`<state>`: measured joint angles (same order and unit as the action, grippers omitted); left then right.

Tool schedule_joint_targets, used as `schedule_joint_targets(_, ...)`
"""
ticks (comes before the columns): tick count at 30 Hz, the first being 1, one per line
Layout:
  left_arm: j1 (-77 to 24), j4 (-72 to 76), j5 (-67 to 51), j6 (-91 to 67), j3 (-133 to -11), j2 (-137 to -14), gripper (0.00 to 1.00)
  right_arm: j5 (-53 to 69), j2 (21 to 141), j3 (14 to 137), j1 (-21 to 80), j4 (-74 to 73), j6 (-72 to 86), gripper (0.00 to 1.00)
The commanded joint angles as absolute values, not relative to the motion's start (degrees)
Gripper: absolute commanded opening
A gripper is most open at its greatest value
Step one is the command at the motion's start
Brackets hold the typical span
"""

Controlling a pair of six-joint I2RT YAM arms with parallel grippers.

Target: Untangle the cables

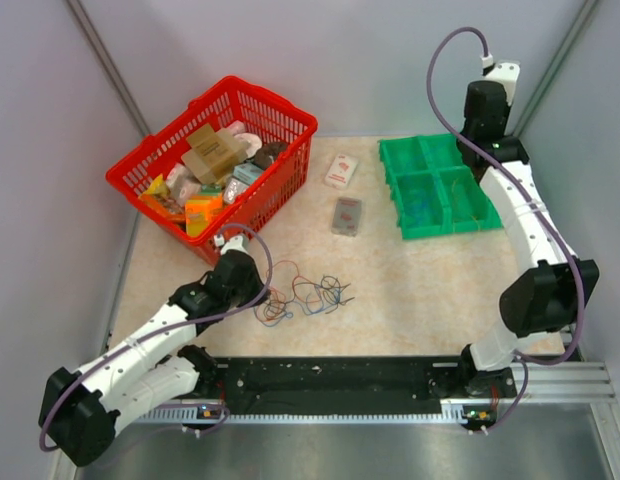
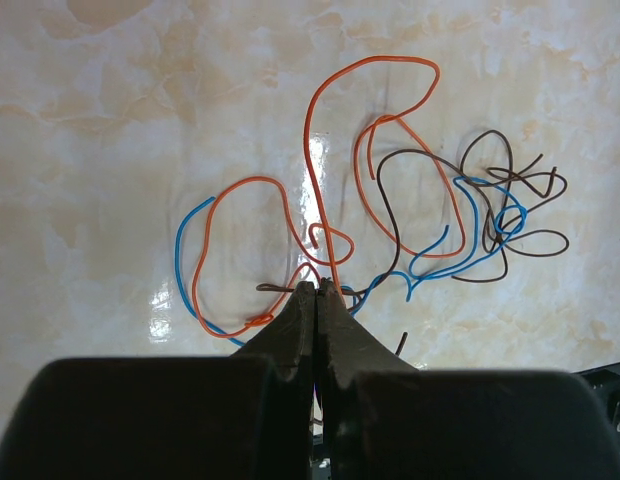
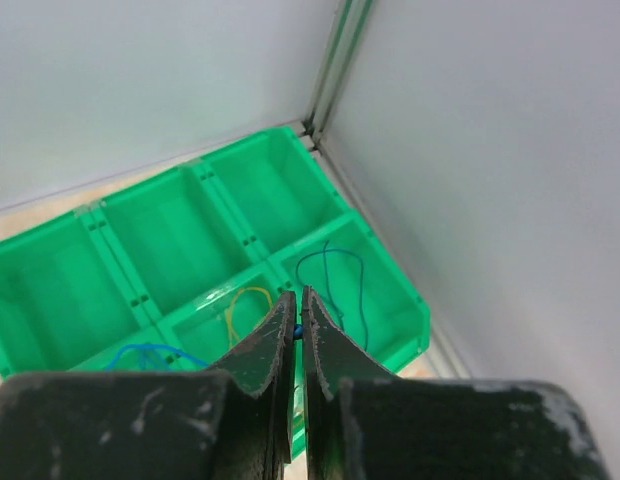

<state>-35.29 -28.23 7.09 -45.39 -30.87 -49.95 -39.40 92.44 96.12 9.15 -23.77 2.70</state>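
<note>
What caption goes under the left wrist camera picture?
Closed left fingers pinch one orange cable at the edge of the tangled orange, blue and dark cables on the table.

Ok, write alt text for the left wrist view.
The left pincer, shut, pinches an orange cable at its tips. Beyond it, loosely tangled cables in orange, blue and dark brown lie on a pale marbled table.
</note>
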Motion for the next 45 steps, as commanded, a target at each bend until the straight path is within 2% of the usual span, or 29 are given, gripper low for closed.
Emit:
schedule_joint_targets(1, -35.2, -27.2, 7.7, -46.0, -32.4, -47.6, 0.0, -38.2, 93.1, 97.2, 6.2, -19.1, -4.6, 0.0)
schedule_joint_targets(4, -35.1, -27.1, 8.3, -45.4, -32.3, -47.5, 0.0, -31.3, 91.5, 96.4, 5.3, -19.0, -4.4, 0.0)
schedule_joint_targets(6, -35.2, -26.4, 8.0, -45.3, -32.3, -48.2, 0.0, -22.5, 90.6, 94.1, 6.3, -18.5, -5.8, 0.0)
schedule_joint_targets(13, -35.1, -25.5, 5.5, -45.9, -33.2, -51.3, 0.0, -25.4, 87.3, 79.9, 10.5, -11.2, -13.1, 0.0)
schedule_joint_targets(18, -35.2, -26.3, 6.0, -45.4, -32.8, -50.2, 0.0, -25.3, 90.3, 79.5, 12.9, -10.3, -16.1, 0.0)
schedule_joint_targets(22, -35.1, -26.6, 6.3, -45.9, -32.7, -49.3, 0.0, -26.2, 95.2, 83.2, 13.2, -16.1, -9.5, 0.0)
schedule_joint_targets(27, -35.1, -25.9, 5.5, -46.0, -32.3, -49.6, 0.0, -34.3, 102.4, 86.3, 13.3, -26.7, 5.3, 0.0)
schedule_joint_targets(31, -35.1, -26.2, 5.6, -45.8, -32.4, -49.5, 0.0, -24.4, 103.8, 84.3, 13.2, -25.8, 9.2, 0.0)
schedule_joint_targets(35, -35.1, -26.7, 5.9, -45.6, -32.8, -49.1, 0.0, -19.1, 106.4, 87.8, 12.8, -28.8, 10.2, 0.0)
schedule_joint_targets(36, -35.1, -26.8, 5.9, -45.7, -32.8, -49.0, 0.0, -19.1, 107.2, 89.4, 12.7, -30.2, 10.2, 0.04)
schedule_joint_targets(38, -35.2, -27.0, 6.2, -45.8, -32.5, -48.4, 0.0, -19.2, 107.7, 92.1, 12.5, -33.5, 9.9, 0.29)
schedule_joint_targets(40, -35.1, -27.2, 6.4, -45.8, -32.3, -47.9, 0.0, -20.0, 106.5, 93.9, 12.7, -36.0, 9.1, 0.45)
schedule_joint_targets(42, -35.2, -27.0, 6.5, -45.8, -31.8, -47.6, 0.0, -22.1, 104.5, 94.3, 13.4, -36.5, 7.7, 0.57)
schedule_joint_targets(45, -35.1, -26.3, 6.3, -45.7, -31.7, -48.2, 0.0, -18.5, 102.0, 94.2, 15.0, -36.6, 9.7, 0.68)
